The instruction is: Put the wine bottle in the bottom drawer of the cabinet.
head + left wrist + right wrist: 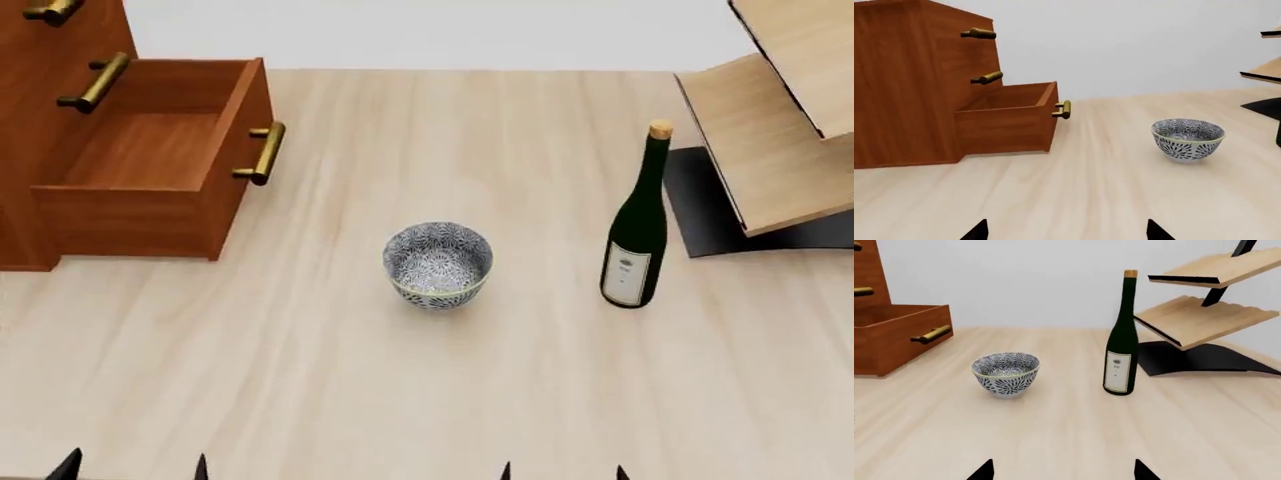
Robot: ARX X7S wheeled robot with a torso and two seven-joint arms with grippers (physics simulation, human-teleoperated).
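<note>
left gripper [134, 466]: only two dark fingertips show at the head view's lower edge — spread apart, holding nothing
right gripper [563, 470]: two dark fingertips likewise — parted, empty
arms: hidden below the frame

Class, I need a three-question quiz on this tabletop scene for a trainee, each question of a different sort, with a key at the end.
1. True or false: the lowest reddish-brown wooden drawer of the three-drawer wooden cabinet is pulled open.
2. Multiple choice: the tall dark green glass wine bottle with its tan cork is A) lying flat, B) standing upright on the pale wooden table, C) inside the drawer.
3. Fill in: in the head view, the blue-and-white patterned ceramic bowl sits between the drawer and the ____.

Key
1. True; its inside looks empty.
2. B; neither the left gripper nor the right gripper touches it, and both look open.
3. Wine bottle.
</note>
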